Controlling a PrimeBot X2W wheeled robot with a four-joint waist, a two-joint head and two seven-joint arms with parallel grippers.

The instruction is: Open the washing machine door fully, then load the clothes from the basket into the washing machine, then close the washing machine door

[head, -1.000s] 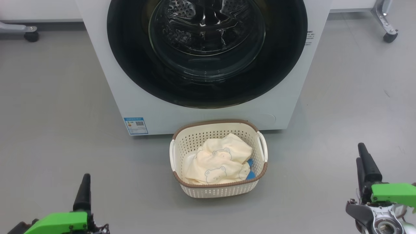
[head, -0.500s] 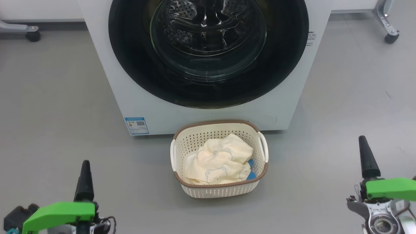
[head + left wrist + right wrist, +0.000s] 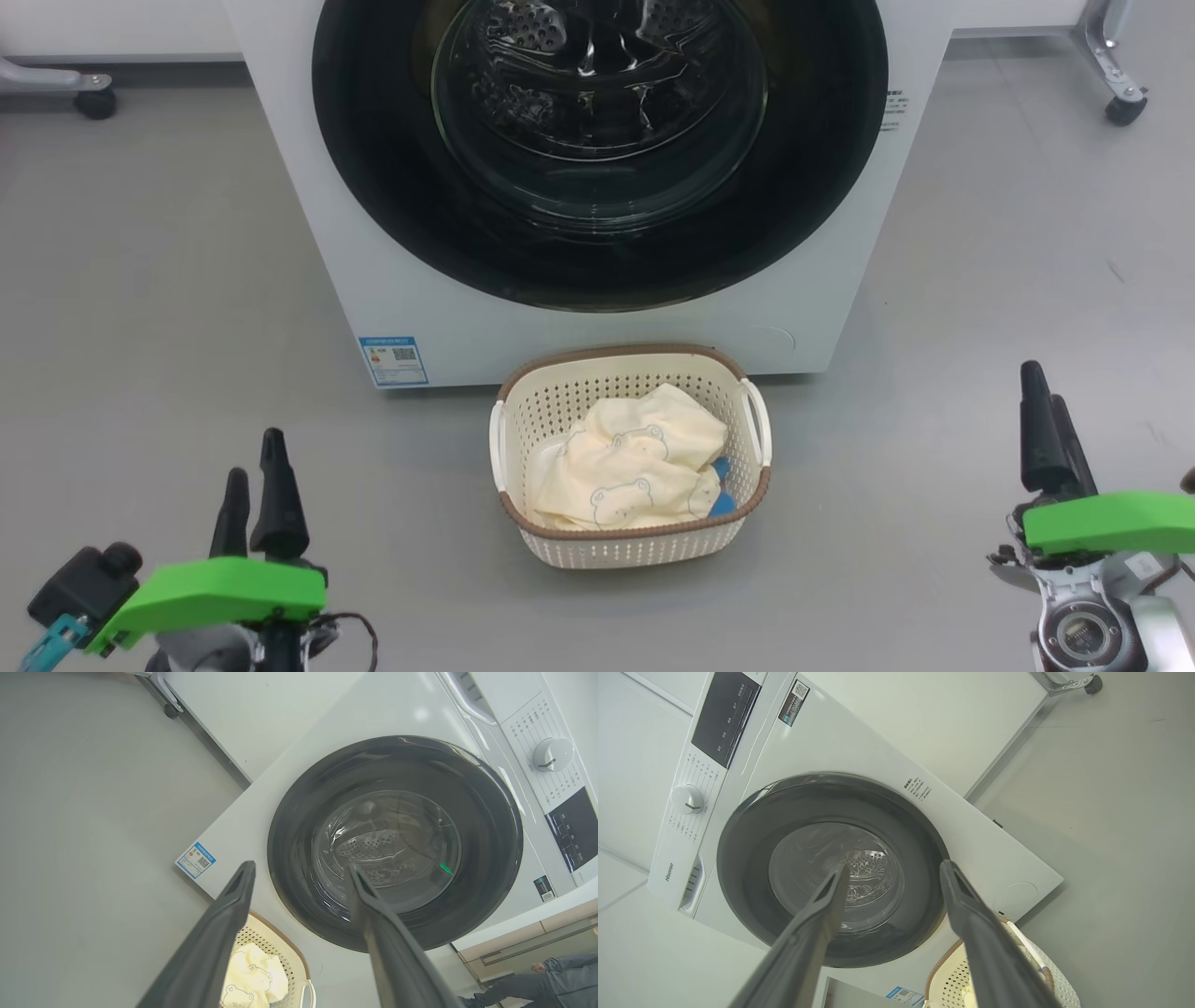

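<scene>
On the grey floor (image 3: 140,280) at the near edge of the head view, the left gripper (image 3: 253,459) and the right gripper (image 3: 1044,385) hang low at either side, well apart. Each has its dark fingers spread, with nothing between them. A little farther on, midway between the two, the basket (image 3: 635,556) sits on the floor just in front of the washing machine (image 3: 597,336). The clothes (image 3: 625,467) lie heaped inside it, cream-yellow with outlined bear faces and a blue patch at their right edge. Behind, the washing machine door (image 3: 359,140) is shut flush against the white front, and the perforated drum (image 3: 527,23) shows through its glass bowl. A blue label (image 3: 393,361) sticks to the machine's lower left corner. The left wrist view shows a white dial (image 3: 552,754) on the control panel and a person (image 3: 565,973) in grey beyond the machine's side. A wheeled frame leg (image 3: 1116,93) stands farther back.
</scene>
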